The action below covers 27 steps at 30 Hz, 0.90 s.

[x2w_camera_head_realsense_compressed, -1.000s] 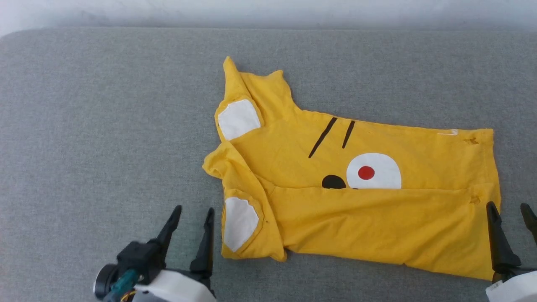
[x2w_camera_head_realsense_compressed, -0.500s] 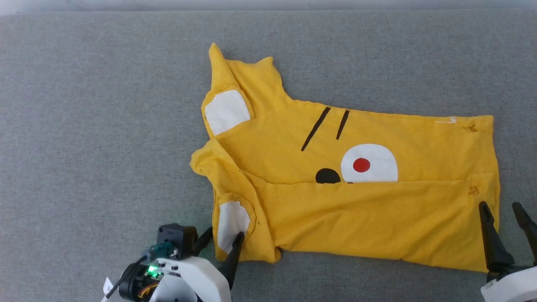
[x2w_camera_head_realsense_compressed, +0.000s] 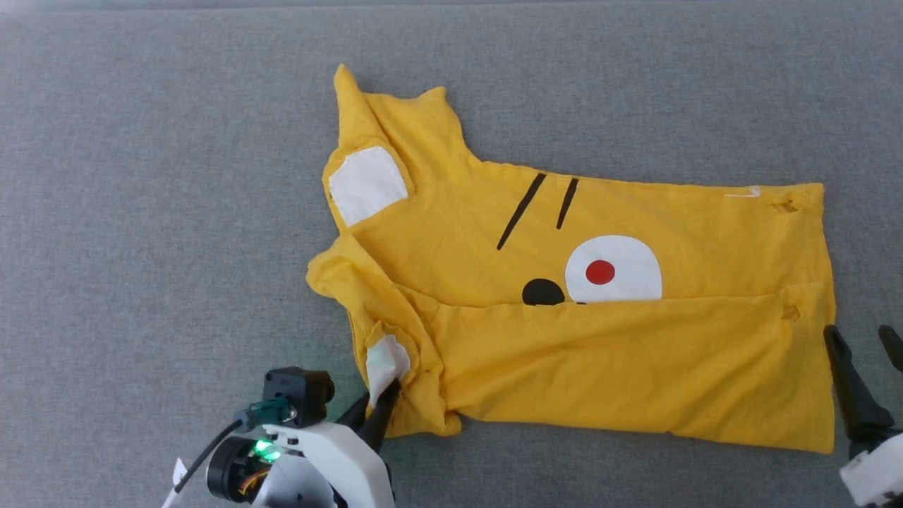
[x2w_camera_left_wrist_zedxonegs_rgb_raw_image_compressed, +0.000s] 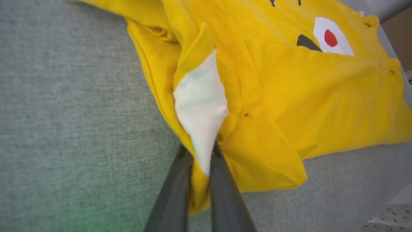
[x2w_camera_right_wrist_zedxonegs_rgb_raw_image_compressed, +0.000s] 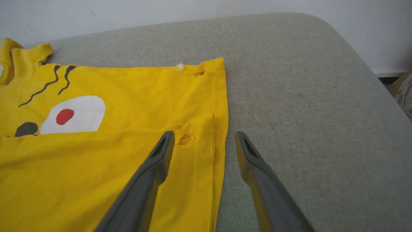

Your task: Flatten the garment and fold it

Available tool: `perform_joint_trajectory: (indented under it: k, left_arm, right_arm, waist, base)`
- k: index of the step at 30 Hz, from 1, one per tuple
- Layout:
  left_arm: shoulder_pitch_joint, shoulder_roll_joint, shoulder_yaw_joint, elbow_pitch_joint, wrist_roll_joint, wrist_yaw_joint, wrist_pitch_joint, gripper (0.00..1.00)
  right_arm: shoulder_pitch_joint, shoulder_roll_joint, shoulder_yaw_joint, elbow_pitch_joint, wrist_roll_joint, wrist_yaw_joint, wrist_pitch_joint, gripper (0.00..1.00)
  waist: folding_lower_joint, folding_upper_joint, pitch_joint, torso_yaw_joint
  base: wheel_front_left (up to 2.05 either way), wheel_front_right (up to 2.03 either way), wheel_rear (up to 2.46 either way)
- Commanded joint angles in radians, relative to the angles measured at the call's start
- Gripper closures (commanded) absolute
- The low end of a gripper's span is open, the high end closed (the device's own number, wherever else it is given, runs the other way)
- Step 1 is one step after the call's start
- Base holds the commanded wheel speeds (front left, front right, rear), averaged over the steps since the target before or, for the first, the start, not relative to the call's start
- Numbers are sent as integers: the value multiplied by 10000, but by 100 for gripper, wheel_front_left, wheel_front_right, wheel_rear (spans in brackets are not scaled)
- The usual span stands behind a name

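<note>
Garment (x2w_camera_head_realsense_compressed: 564,353) first: we see the yellow T-shirt lying across the middle and right of the head view on the grey table (x2w_camera_head_realsense_compressed: 141,212). Its lower half is folded up over the printed face, so 1 white patch with a red dot, 1 black spot and 2 black stripes show above the fold. At the lower left, our left gripper (x2w_camera_head_realsense_compressed: 384,398) is pinched tight on the shirt's lower white ear patch (x2w_camera_left_wrist_zedxonegs_rgb_raw_image_compressed: 201,106), bunching the cloth. At the lower right edge, our right gripper (x2w_camera_head_realsense_compressed: 862,337) stands wide apart and holds nothing, 1 finger over the hem, the other over bare table.
</note>
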Motion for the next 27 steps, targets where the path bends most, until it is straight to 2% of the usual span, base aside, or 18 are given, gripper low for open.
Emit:
perform_joint_trajectory:
  k: [1, 4, 10, 16, 21, 22, 23, 24, 27]
  left_arm:
    - [116, 69, 179, 122, 21, 162, -119, 100]
    - [173, 110, 270, 16, 37, 213, -265, 100]
    - [146, 66, 265, -58, 72, 253, -381, 100]
    - [87, -6, 233, 25, 82, 254, -477, 100]
    - [59, -65, 322, 151, 77, 298, -685, 100]
    - [57, -97, 346, 180, 41, 285, -738, 100]
    - [52, -117, 368, 214, 13, 269, -786, 100]
    - [39, -130, 389, 250, -1, 258, -834, 100]
    - [8, -171, 481, 289, -79, 221, -979, 100]
  right_arm:
    - [114, -110, -165, -159, 290, -9, 441, 0]
    - [557, -249, -455, -350, 560, -9, 1628, 0]
    - [1183, 200, -562, -724, 1017, -9, 3362, 0]
    - [1120, 430, -341, -618, 1141, -9, 3700, 0]
    - [927, 258, -103, 93, 1046, -9, 3791, 0]
    - [871, 236, -43, 226, 1079, -9, 3824, 51]
    - [809, 211, 5, 340, 1107, -9, 3840, 84]
    - [762, 114, 134, 412, 1117, -9, 3879, 100]
    - [614, -35, 260, 468, 1262, -9, 3852, 100]
  waist:
    - [0, -2, 40, -29]
    - [0, -2, 129, -65]
    - [0, -2, 251, -63]
    - [0, -2, 234, -24]
    - [0, -2, 194, 40]
    - [0, -2, 189, 52]
    - [0, -2, 187, 60]
    - [0, -2, 191, 69]
    - [0, -2, 193, 81]
  base:
    - [0, 0, 0]
    - [0, 0, 0]
    - [0, 0, 0]
    - [0, 0, 0]
    - [0, 0, 0]
    - [0, 0, 0]
    - [0, 0, 0]
    - [0, 0, 0]
    - [0, 0, 0]
